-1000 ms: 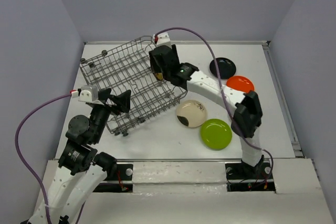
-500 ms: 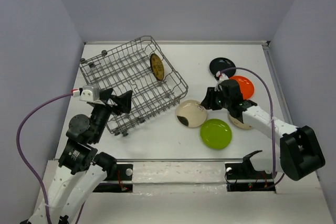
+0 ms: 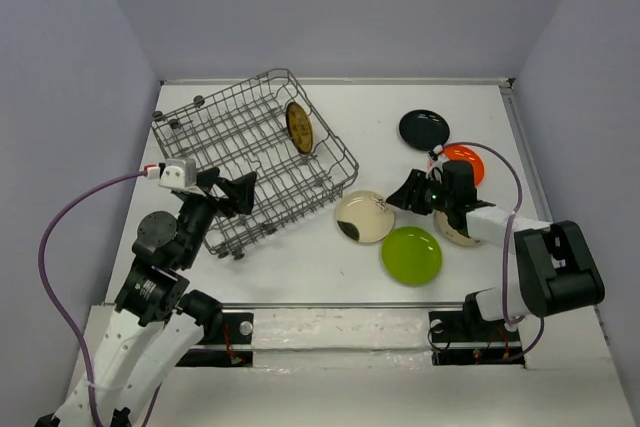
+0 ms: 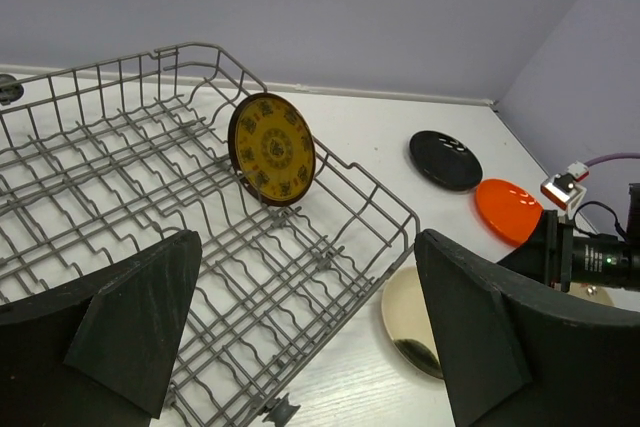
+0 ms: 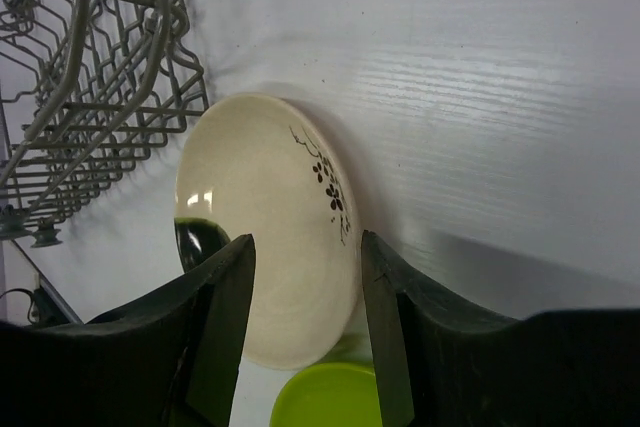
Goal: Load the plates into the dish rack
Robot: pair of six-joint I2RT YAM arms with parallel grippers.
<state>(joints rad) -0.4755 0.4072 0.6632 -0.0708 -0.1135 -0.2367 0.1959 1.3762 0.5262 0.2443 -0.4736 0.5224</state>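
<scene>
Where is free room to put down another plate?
Bare: far middle, between the dish rack and the black plate; near strip in front of the rack, left of the lime green plate. Crowded: right side, around the right gripper.

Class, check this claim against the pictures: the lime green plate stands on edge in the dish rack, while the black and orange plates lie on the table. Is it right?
Not quite. The left wrist view shows the plate on edge in the dish rack is the brown-yellow patterned plate; the lime green plate lies flat on the table, like the black plate and orange plate.
</scene>
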